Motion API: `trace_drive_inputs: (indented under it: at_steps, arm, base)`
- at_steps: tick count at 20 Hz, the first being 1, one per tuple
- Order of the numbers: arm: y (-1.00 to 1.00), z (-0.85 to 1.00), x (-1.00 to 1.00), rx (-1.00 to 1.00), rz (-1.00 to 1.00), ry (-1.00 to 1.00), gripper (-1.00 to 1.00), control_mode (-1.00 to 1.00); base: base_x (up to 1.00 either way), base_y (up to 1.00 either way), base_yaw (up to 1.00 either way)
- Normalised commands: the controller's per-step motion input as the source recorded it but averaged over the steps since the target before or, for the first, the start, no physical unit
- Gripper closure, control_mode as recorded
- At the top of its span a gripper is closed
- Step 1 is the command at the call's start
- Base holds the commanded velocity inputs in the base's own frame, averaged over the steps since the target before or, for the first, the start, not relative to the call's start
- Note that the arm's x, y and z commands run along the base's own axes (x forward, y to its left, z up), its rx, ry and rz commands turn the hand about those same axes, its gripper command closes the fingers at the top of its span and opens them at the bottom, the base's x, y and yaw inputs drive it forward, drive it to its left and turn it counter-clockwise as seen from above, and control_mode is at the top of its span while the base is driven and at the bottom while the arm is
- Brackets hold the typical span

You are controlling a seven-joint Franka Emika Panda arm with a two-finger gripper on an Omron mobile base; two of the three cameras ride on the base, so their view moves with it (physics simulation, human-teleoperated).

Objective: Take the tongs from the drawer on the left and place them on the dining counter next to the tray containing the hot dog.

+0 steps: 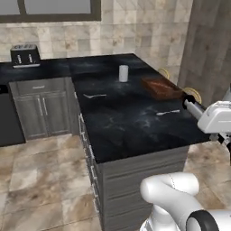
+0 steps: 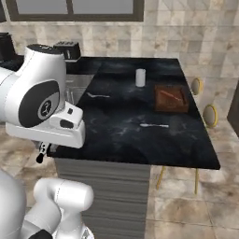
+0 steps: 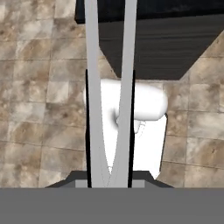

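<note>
In the hand view my gripper [image 3: 109,183] is shut on the tongs [image 3: 127,87]. Their two long grey arms run up from between my fingertips, over the tiled floor, towards the edge of the dining counter [image 3: 153,8]. In the right base view my gripper [image 2: 42,152] hangs low under the white hand, just off the near left corner of the dining counter [image 2: 135,140]. The brown tray [image 1: 161,88] [image 2: 172,99] with the hot dog [image 2: 171,95] lies on the counter's far right part. Drawer fronts with silver handles [image 1: 88,151] line the island's left side, all of them shut.
On the marble top stand a white cup [image 1: 123,73] [image 2: 140,77] and two small silvery utensils [image 1: 94,95] [image 1: 168,112]. A toaster [image 1: 25,55] sits on the back counter. Yellow stools [image 2: 210,115] stand along the island's right side. Tiled floor surrounds the island.
</note>
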Motion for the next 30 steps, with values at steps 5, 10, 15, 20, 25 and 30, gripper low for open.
trace_drive_inputs:
  at_steps: [5,10,15,20,25,30]
  arm:
    - [0.0,0.0,0.0,0.0,0.0,0.0,1.0,1.0]
    - [0.0,0.0,0.0,0.0,0.0,0.0,1.0,1.0]
    - [0.0,0.0,0.0,0.0,0.0,0.0,1.0,1.0]
    - [0.0,0.0,0.0,0.0,0.0,0.0,1.0,1.0]
    - [0.0,0.0,0.0,0.0,0.0,0.0,1.0,1.0]
    - [0.0,0.0,0.0,0.0,0.0,0.0,1.0,1.0]
  base:
    - [-0.04,-1.0,0.51]
    - [0.0,-1.0,0.4]
    - [0.0,-1.0,0.38]
    - [0.0,-1.0,0.39]
    - [0.0,-1.0,0.46]
    - [0.02,-1.0,0.6]
